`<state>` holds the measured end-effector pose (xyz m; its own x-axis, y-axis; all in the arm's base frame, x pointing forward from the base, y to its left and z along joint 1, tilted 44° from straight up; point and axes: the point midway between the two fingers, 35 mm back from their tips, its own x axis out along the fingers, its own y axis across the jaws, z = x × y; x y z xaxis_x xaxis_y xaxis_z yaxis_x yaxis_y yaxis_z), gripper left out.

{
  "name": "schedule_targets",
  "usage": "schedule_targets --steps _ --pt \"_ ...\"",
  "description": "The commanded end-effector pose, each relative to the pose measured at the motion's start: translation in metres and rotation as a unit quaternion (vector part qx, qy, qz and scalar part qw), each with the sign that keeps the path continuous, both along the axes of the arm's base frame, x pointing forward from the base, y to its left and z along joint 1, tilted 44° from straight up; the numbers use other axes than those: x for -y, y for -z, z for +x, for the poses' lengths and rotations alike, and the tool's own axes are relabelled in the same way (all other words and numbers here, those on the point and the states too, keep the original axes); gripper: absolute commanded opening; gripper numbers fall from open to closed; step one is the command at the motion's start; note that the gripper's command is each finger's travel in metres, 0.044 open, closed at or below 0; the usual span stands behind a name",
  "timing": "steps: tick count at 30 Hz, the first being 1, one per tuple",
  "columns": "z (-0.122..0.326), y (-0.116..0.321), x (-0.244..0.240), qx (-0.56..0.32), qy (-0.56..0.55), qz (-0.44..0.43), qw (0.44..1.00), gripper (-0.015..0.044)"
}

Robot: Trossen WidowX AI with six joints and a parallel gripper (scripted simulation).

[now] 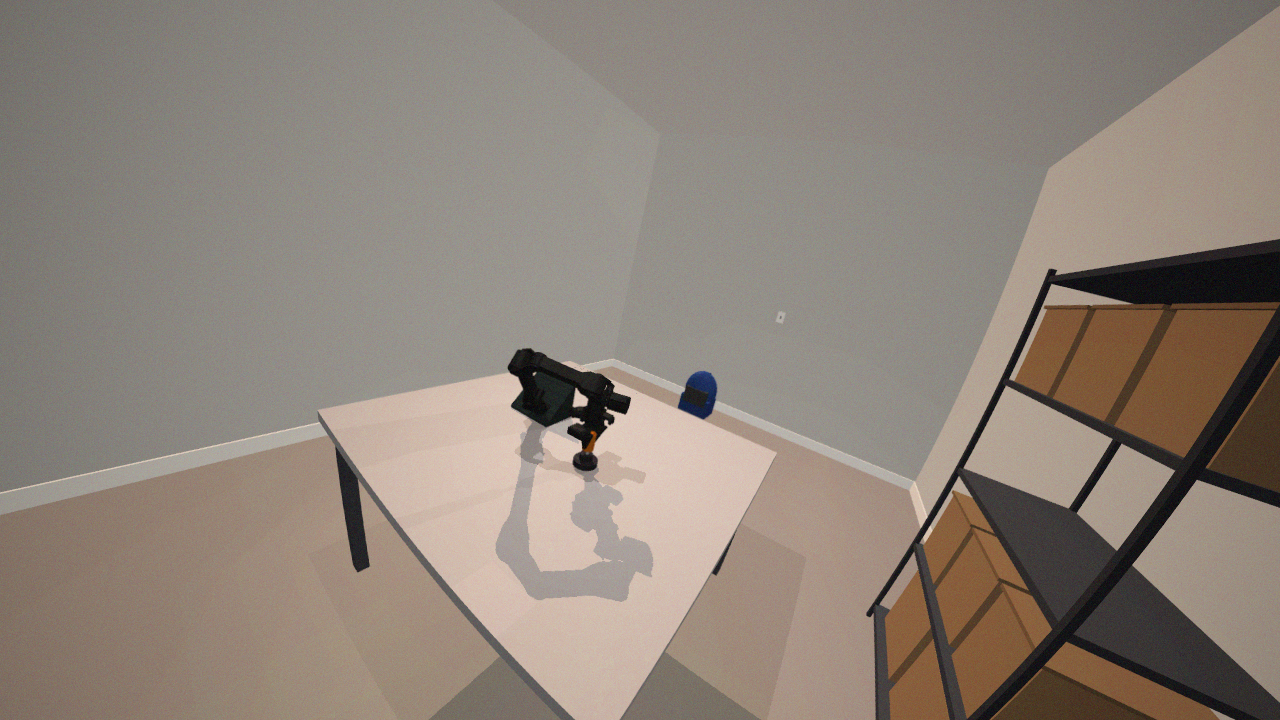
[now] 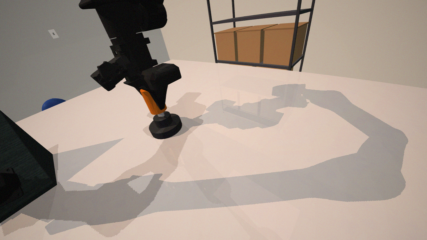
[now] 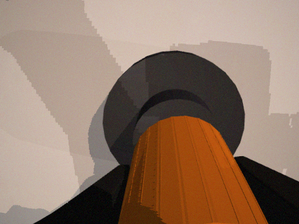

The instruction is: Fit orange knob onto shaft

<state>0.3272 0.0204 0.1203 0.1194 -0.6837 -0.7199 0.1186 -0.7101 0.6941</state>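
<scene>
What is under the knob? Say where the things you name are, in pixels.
Under the knob (image 1: 591, 441) (image 2: 151, 102) (image 3: 184, 168), a bit of silver shaft (image 2: 161, 114) shows above the pedestal (image 1: 584, 462) (image 2: 165, 128) (image 3: 199, 74). The shaft's top and the knob's hole are hidden.

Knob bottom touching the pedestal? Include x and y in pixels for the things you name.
Apart: exterior view shows the silver shaft (image 2: 161, 114) between the knob (image 1: 590, 442) (image 2: 152, 102) (image 3: 187, 168) and pedestal (image 1: 584, 462) (image 2: 164, 128) (image 3: 193, 74).
</scene>
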Motion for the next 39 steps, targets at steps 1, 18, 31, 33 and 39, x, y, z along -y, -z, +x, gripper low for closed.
schedule_targets --steps 1,18,31,33,39 --pt "0.0002 -0.0026 -0.0034 0.001 -0.001 0.001 1.000 0.0000" --pt "0.0013 -0.0024 -0.0014 0.312 0.327 0.056 0.890 0.0000" --pt "-0.0003 -0.0002 -0.0028 0.535 0.563 0.095 0.623 0.0000" --pt "-0.0003 -0.0005 -0.0043 0.551 0.580 0.098 0.591 0.0000" --pt "0.0001 -0.0017 -0.0058 0.553 0.582 0.098 0.587 0.0000"
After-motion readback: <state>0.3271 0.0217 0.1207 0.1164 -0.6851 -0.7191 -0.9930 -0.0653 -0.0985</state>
